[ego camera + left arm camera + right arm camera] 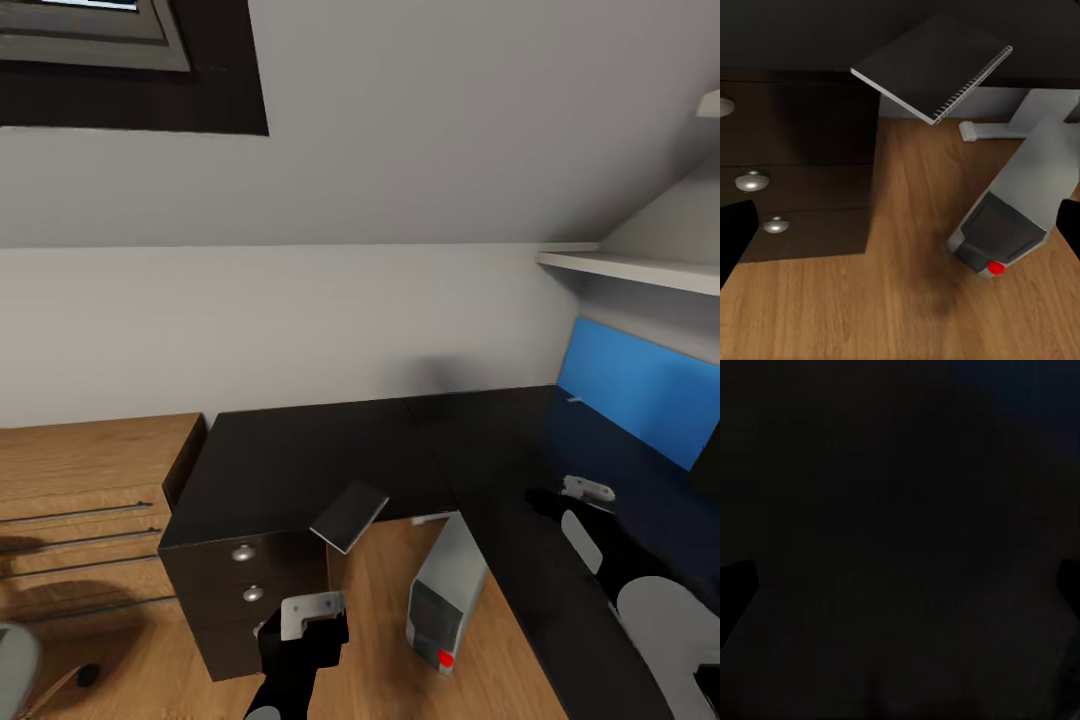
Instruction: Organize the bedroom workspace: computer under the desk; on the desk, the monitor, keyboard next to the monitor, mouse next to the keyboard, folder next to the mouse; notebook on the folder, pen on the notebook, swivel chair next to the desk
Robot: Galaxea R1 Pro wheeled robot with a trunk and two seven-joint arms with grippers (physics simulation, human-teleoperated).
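Grey walls and a sloped ceiling close in over the black L-shaped desk (300, 450), with a light wooden chest (80, 470) just beside its left end and a blue panel (640, 390) on the wall at the right. From the head view, the notebook (349, 516) is tilted, overhanging the desk's front edge above the dark drawer unit (240, 590) with its round knobs. The computer (447, 590) leans on the wooden floor (370, 600) under the desk, red light low on its dark front. The left gripper (305, 630) hangs low in front of the drawers, well below the notebook, holding nothing. The right gripper (575, 495) sits over the desk's right wing; whether its jaws are apart or together I cannot tell from here.

Along the left wrist view, the notebook (934, 67) shows its spiral edge, one corner jutting past the desktop. Below it are the drawers (795, 172) and the tilted computer (1016, 210). Dark fingertips (735, 232) sit at both picture edges, spread wide with nothing between them.

Along the right wrist view, almost everything is black; dim finger shapes (735, 592) at the sides are too faint to judge.
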